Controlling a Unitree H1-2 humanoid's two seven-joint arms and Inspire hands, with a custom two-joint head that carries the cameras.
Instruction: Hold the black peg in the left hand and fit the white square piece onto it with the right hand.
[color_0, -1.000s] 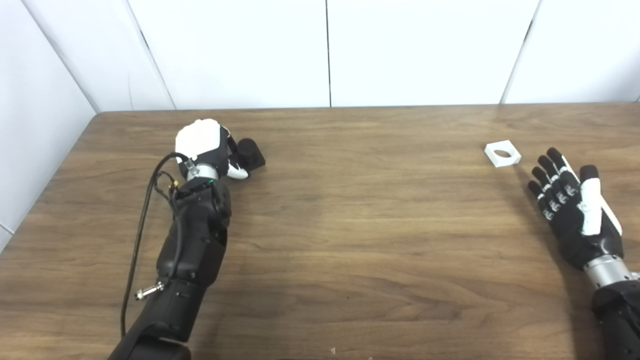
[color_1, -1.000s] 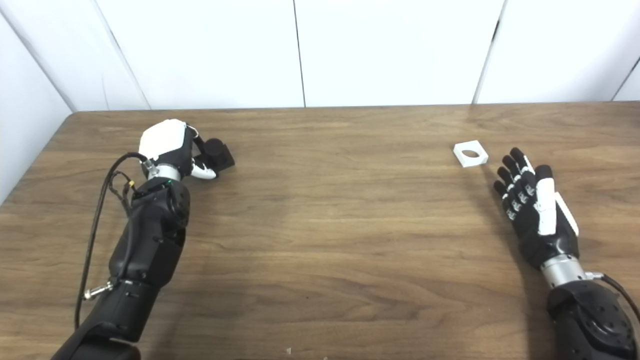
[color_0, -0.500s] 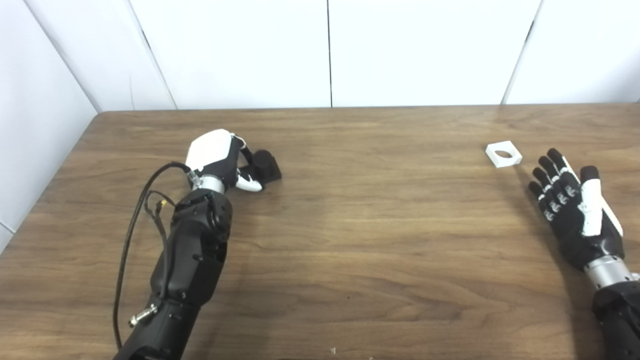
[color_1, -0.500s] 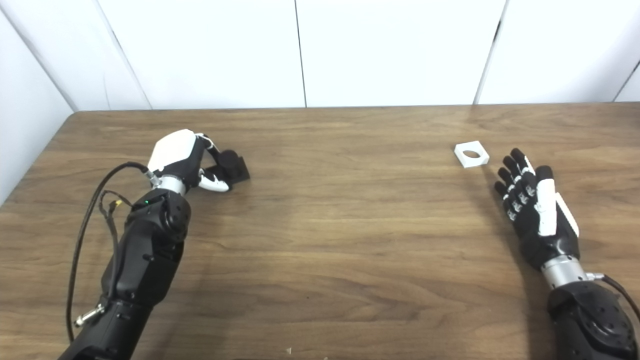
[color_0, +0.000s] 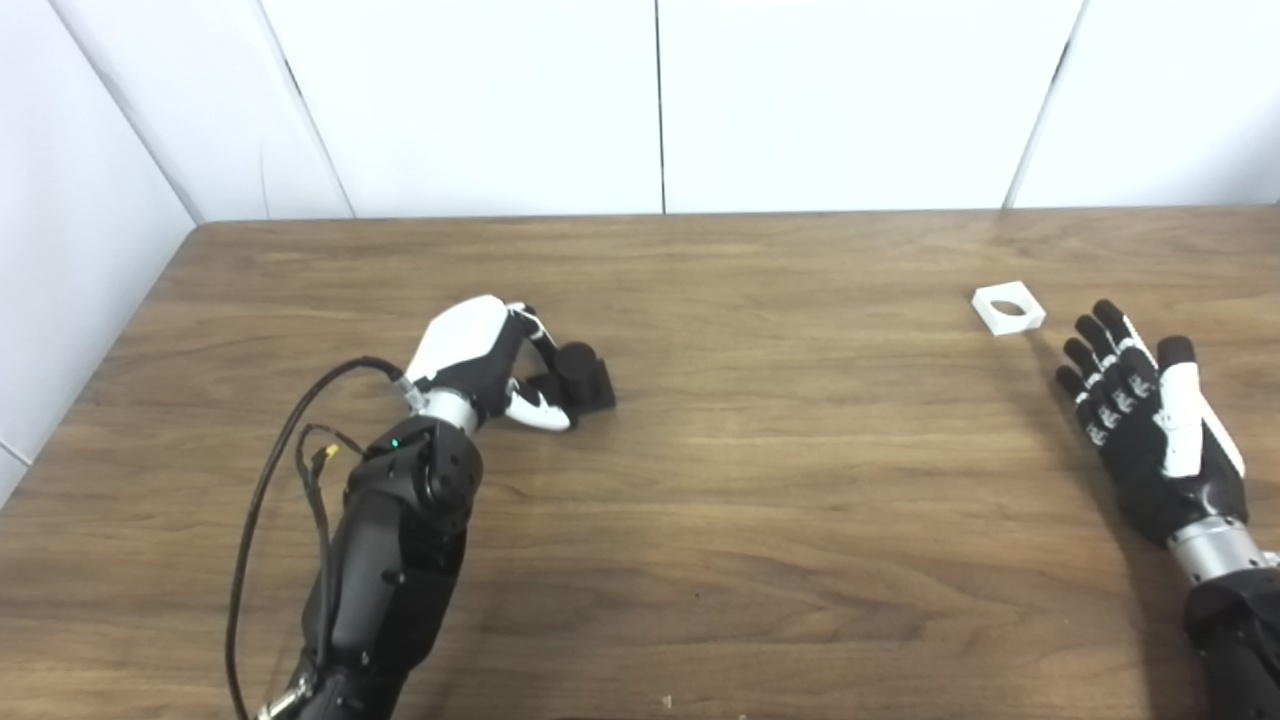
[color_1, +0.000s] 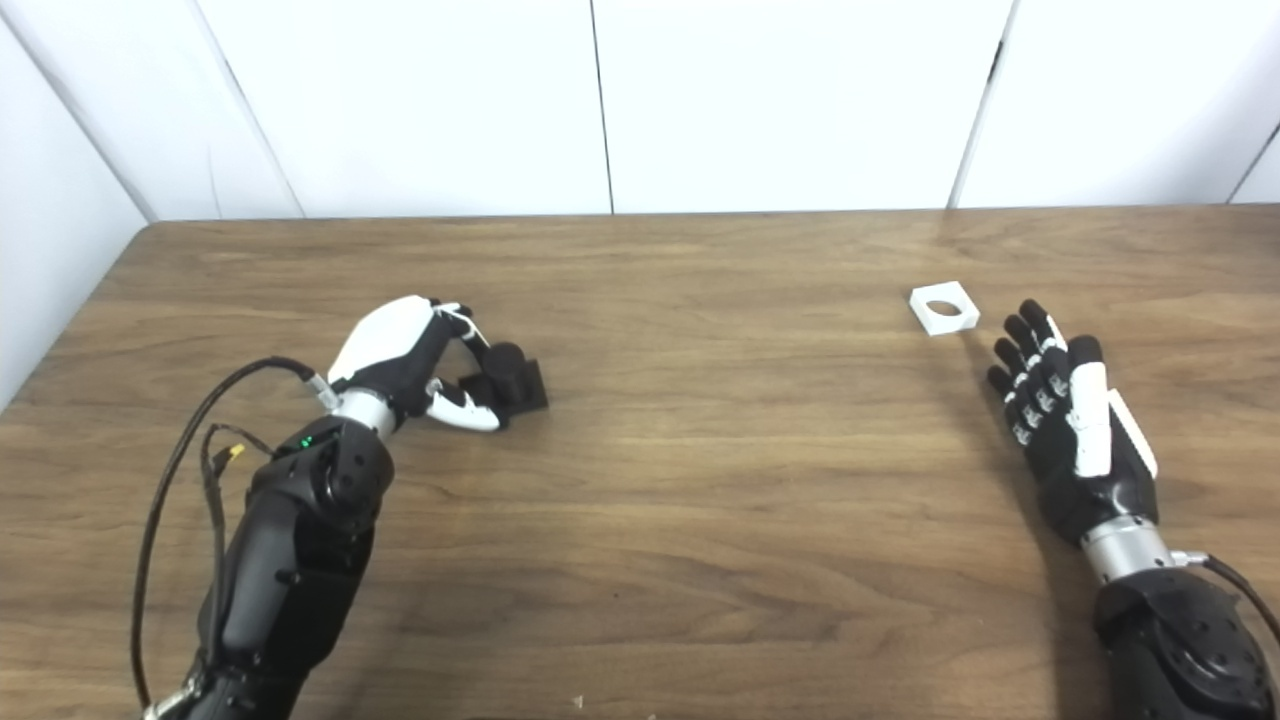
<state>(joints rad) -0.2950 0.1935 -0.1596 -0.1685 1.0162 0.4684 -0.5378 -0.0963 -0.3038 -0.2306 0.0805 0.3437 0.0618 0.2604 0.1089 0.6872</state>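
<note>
Black peg in left robot hand; white square piece flat, far right.

On the table, the left hand sits left of centre with the peg just at its right. Far to the right lies the square piece, the right hand near it, closer to the front edge.

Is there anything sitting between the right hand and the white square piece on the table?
Nothing visible. The right hand is open, and only bare table lies between its fingertips and the white square piece just beyond them. The black peg is far off, in the left hand.
</note>
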